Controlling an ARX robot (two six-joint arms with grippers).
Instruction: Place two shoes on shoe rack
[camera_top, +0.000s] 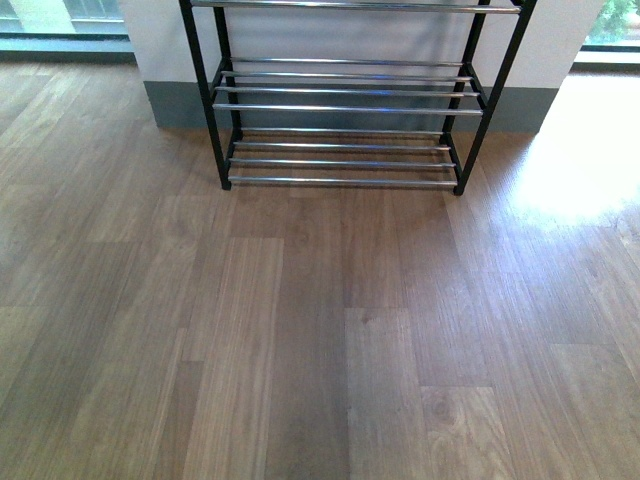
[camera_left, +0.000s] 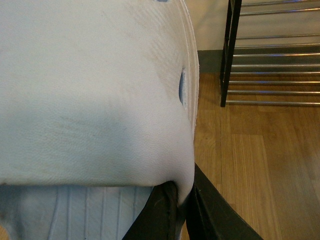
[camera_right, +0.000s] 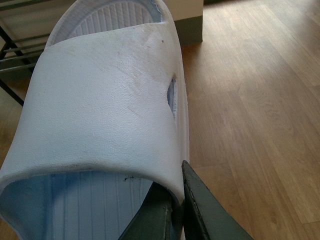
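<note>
Clamping strap edges, left fingers (camera_left: 156, 216) and right fingers (camera_right: 201, 206) each hold a pale-blue rubbery slide sandal (camera_left: 90, 90) (camera_right: 100, 100); ahead, black chrome-barred rack (camera_top: 345, 107) (land soles flat).

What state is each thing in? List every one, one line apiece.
Left arm's sandal: gripped at the strap's edge by the left tool, not on the rack.
Right arm's sandal: gripped at the strap's edge by the right tool, not on the rack.
Left tool: shut on the strap.
Right tool: shut on the strap.
Shoe rack: upright by the wall, no shoes on the tiers in view.
</note>
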